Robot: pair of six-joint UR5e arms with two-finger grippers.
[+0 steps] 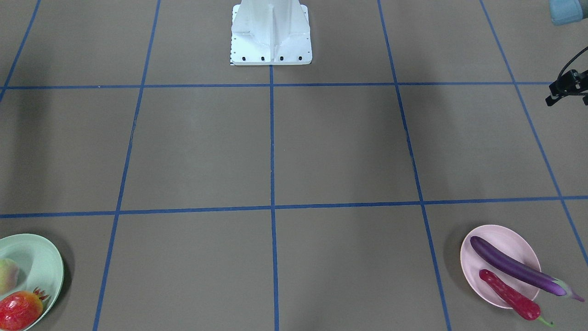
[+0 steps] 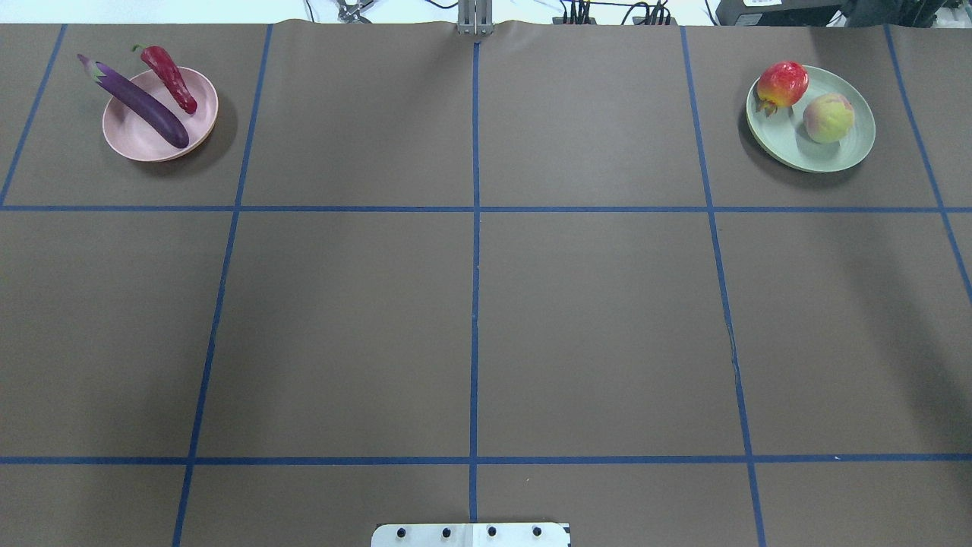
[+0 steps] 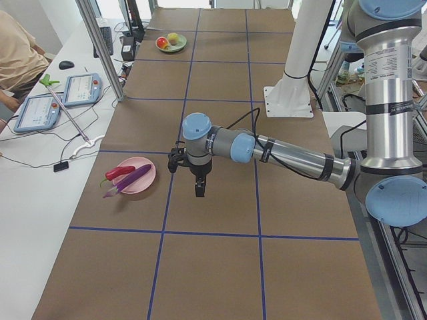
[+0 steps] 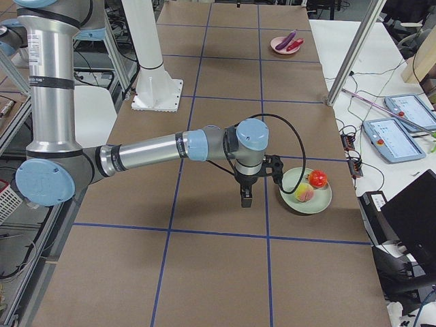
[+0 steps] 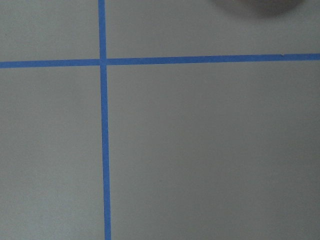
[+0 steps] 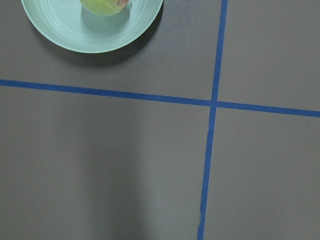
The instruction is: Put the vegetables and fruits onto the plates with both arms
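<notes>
The purple eggplant and the red chili lie on the pink plate at the far left; their ends overhang the rim. The peach and the pomegranate-like fruit sit on the mint plate at the far right. My left gripper hangs over the table beside the pink plate, empty. My right gripper hangs beside the mint plate, empty. I cannot tell whether either gripper is open or shut. The right wrist view shows the mint plate's edge.
Blue tape lines divide the brown table into squares. The white robot base stands at the robot's edge. Operator tablets and cables lie beyond the far table edge. A black part of the left arm shows at the front view's right edge.
</notes>
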